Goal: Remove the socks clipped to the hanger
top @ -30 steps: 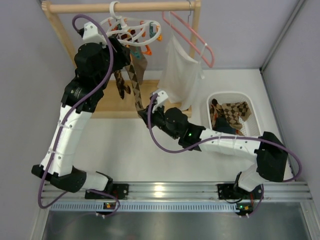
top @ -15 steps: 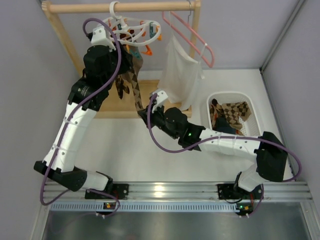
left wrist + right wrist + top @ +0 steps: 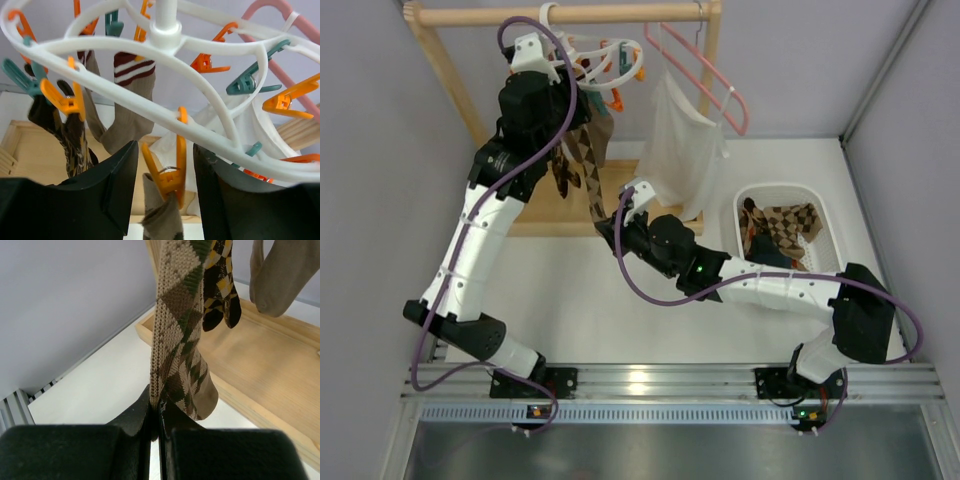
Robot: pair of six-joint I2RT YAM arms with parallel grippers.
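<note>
Several knit argyle socks (image 3: 177,340) under oval plastic hanger (image 3: 100,45)

Our left arm (image 3: 472,248) stretches up and far forward, and our left gripper (image 3: 164,150) points roughly level with its fingers parted. Our right arm (image 3: 778,290) lies low, reaching leftward, and our right gripper (image 3: 156,407) pinches tight on a sock (image 3: 172,335).

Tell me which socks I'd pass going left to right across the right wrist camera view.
tan argyle sock, pinched in the right gripper → black and yellow argyle sock → plain tan sock
</note>
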